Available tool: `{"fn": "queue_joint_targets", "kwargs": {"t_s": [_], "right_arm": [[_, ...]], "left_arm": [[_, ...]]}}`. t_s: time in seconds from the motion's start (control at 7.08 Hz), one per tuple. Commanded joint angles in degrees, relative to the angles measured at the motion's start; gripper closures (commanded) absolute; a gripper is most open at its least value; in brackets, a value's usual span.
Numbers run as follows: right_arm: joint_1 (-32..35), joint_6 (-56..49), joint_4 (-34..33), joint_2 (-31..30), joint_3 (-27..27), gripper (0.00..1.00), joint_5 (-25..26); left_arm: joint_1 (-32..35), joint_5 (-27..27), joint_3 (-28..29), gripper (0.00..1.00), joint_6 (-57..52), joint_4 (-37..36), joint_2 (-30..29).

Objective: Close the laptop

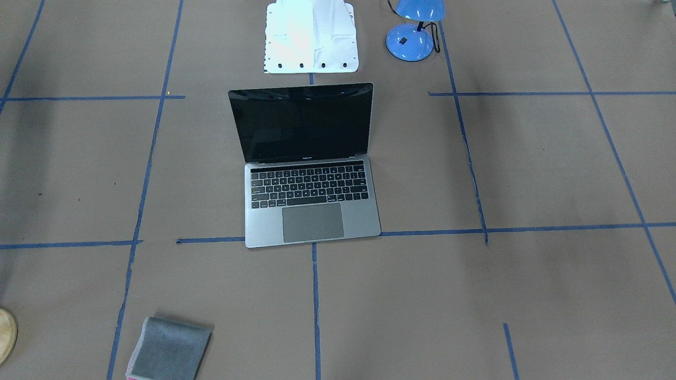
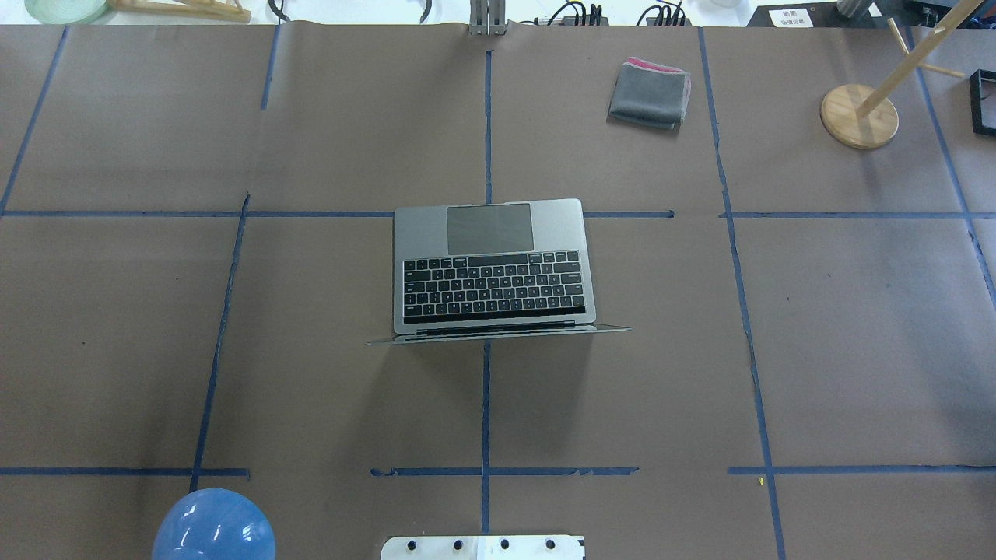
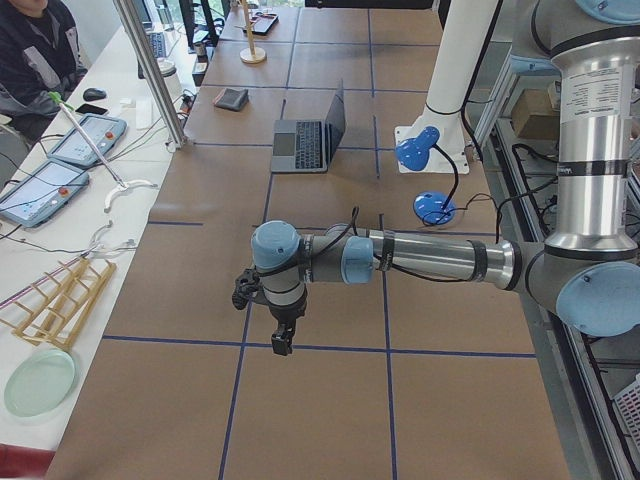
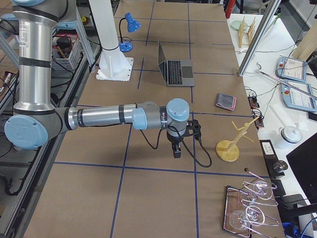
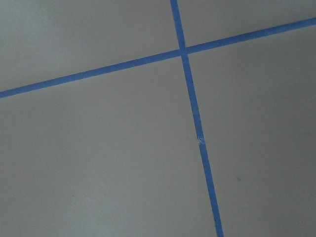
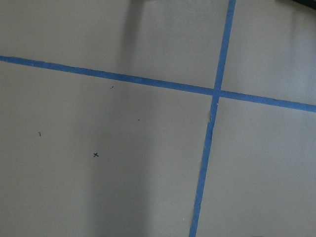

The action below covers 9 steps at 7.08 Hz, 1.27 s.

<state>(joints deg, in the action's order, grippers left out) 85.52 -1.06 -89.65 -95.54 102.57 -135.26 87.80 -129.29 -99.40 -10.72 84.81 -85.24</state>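
The left tool [image 3: 283,340] hangs over bare bench [image 2: 117,350] at the robot's left end, well apart from everything. It shows only from the side, so I cannot tell whether its fingers are spread or closed. Nearer the middle, a blue lamp [image 2: 212,527] sits by the robot's edge.

The laptop [image 2: 490,264] stands open at the centre of the bench. Its keyboard faces away from the robot, and its lid [image 1: 302,124] is near upright with its back toward the robot's base. Nothing touches it. Further right lie a folded grey cloth [image 2: 650,93] and a wooden stand [image 2: 859,117], both well apart from the laptop. The right tool [image 4: 176,151] hangs over bare bench at the right end; it too is seen only from the side, so its spread is unclear.

The laptop looks stiff, with a smooth metal body that may slide on the paper. The lid is thin and its glossy screen is likely fragile. I would press the back of the lid near the middle of its top edge, not the glass, and ease it down instead of letting it slam.
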Motion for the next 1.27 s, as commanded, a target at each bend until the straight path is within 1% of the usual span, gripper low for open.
{"fn": "queue_joint_targets", "kwargs": {"t_s": [0.0, 0.14, 0.28, 0.42, 0.56, 0.71, 0.85, 0.99, 1.13], "right_arm": [[0.0, 0.0, 0.0, 0.0, 0.0, 0.0, 0.0], [0.0, 0.2, 0.1, 0.1, 0.2, 0.0, 0.0], [0.0, 2.3, 0.0, 0.1, 1.9, 0.0, -0.2], [-0.3, 7.4, 0.0, 0.2, 4.8, 0.0, -1.5], [-1.9, 12.3, 0.1, -0.1, 8.2, 0.0, -3.4], [-5.9, 19.7, 0.2, -0.2, 11.8, 0.0, -4.1], [-10.1, 27.1, 0.4, -0.2, 15.7, 0.0, -3.9], [-13.2, 32.6, 5.7, -0.4, 16.9, 0.0, -3.9], [-17.4, 41.4, 16.9, -0.7, 16.8, 0.0, -3.6]], "left_arm": [[0.0, 0.0, -0.2, 0.01, 0.1, 0.6, 0.0], [-0.1, 0.4, -0.3, 0.0, 0.3, 0.6, 0.0], [-0.2, -0.1, -0.5, 0.01, 0.3, 1.0, -1.0], [-0.2, 0.2, -0.9, 0.01, 0.4, 3.8, -3.1], [-0.4, -0.1, 0.4, 0.0, 1.4, 8.0, -7.1], [-0.5, -2.0, 0.3, 0.0, 2.5, 8.9, -7.2], [-0.8, -7.2, -0.4, 0.0, 11.2, 9.1, -7.6], [-4.9, -8.9, -1.5, 0.01, 17.2, 11.3, -7.6], [-9.1, -9.4, -1.7, 0.0, 21.9, 17.8, -7.1]]}}
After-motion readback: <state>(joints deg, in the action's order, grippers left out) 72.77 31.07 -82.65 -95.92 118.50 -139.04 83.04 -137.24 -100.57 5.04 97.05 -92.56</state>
